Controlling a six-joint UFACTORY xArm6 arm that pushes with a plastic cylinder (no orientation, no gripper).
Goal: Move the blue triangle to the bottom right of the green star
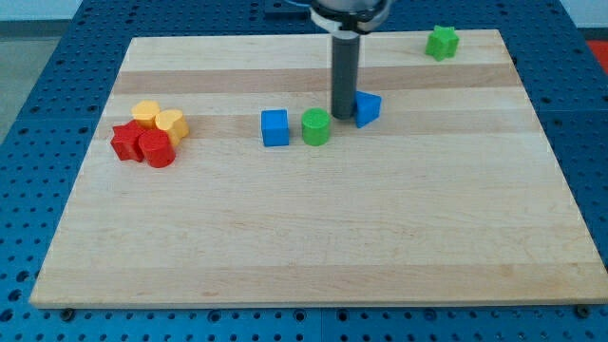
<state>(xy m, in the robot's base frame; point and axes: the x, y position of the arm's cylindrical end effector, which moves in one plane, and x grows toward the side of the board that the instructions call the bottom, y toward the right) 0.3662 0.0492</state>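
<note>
The bare near edge of the table (313, 285) lies closest to the camera, and nothing stands on that stretch.

At the view's left sits a tight cluster: a red star-like block (124, 140) and a red cylinder (158, 149) in front, a yellow block (145, 112) and a yellow heart (172, 124) behind, all touching or nearly so. Their exact shapes are hard to make out where they overlap.

Toward the middle stand a blue cube (275, 127) and, just beside it, a green cylinder (316, 126). My tip (343, 116) comes down between that cylinder and the blue triangle (368, 108), touching or almost touching the triangle's left face. There is no hand on this arm, only the rod, so nothing is spread, pressed together or pinching.

The green star (442, 42) stands well apart, near the table's top right corner. The goal spot is below and to the right of it, close to the table's right edge.

I judge the push should run rightward and slightly toward the view's top, kept through the triangle's middle so it does not spin off the rod. It should pass below the star without bumping it, and stop short of the edge.

The rod hides part of the triangle's left side, so contact cannot be confirmed, and the arm above is cut off by the view's top.
</note>
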